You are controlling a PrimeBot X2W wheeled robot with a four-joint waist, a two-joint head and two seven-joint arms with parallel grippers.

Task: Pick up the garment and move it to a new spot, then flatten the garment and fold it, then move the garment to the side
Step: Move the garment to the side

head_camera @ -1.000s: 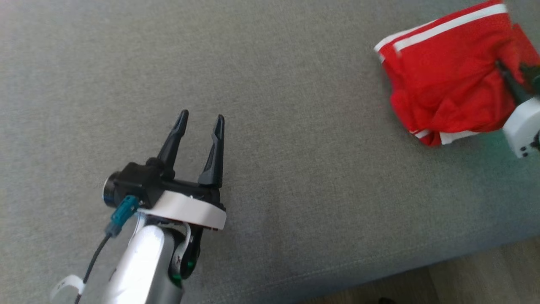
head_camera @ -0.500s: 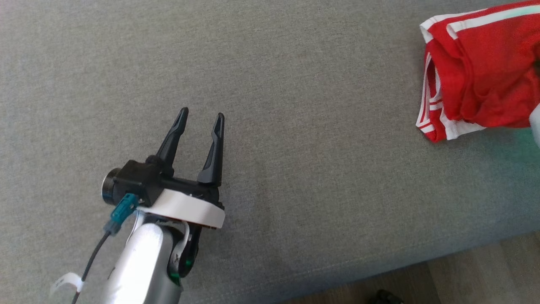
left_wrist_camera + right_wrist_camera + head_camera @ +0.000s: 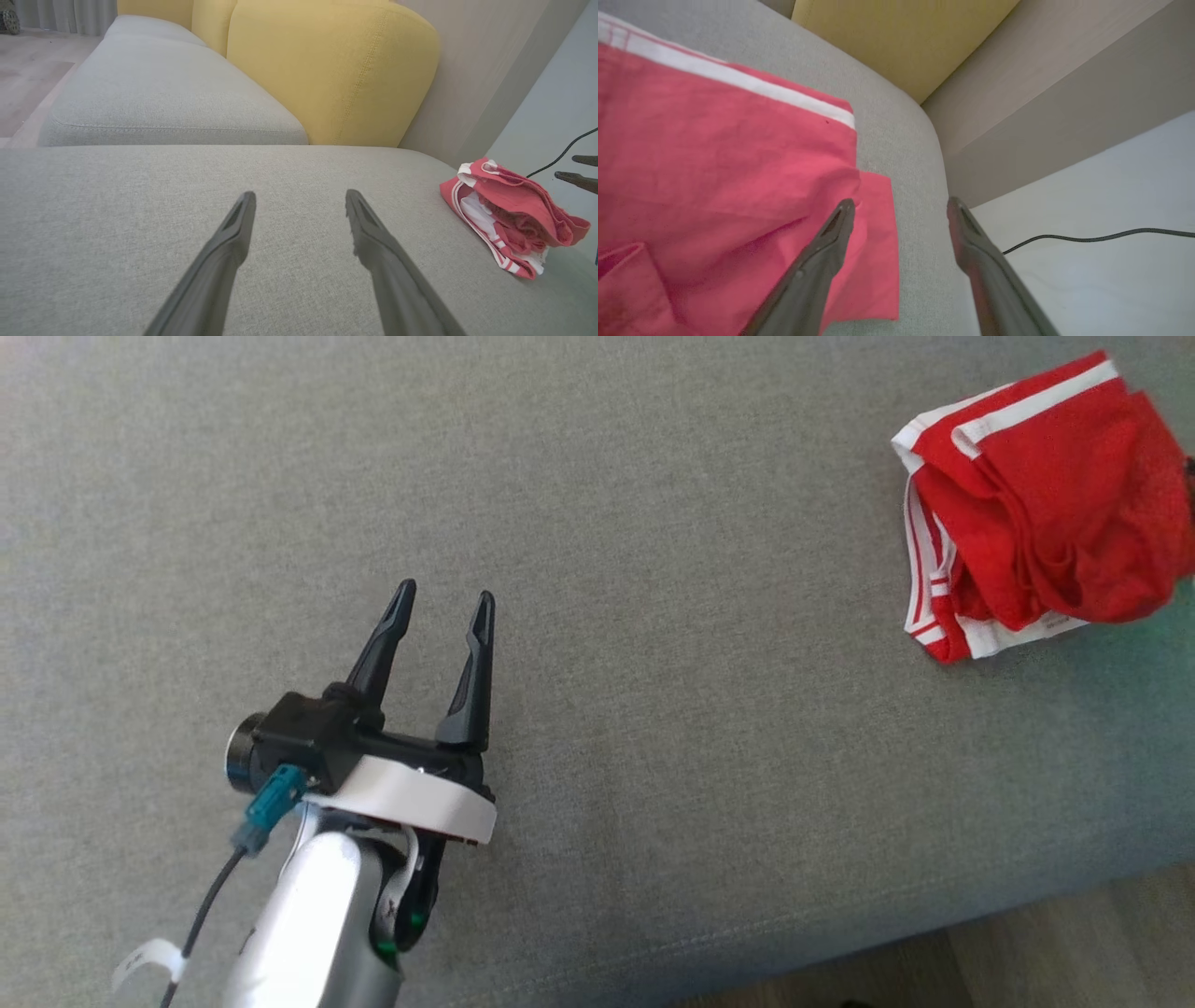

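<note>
While the red garment is lying bunched in a loose fold near the right end of the grey sofa seat, I am holding my left gripper wide open and empty above the seat, well apart from it. My right gripper is hovering at the garment's edge, fingers spread, gripping nothing, one finger over the red cloth.

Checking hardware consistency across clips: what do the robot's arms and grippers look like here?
The left gripper has two long, tapering black jaws on a black body, above a white collar and a silver forearm. A teal connector with a dark cable sits at its side, and a white tag lies by the cable. The right gripper shows matching dark tapered jaws.
</note>
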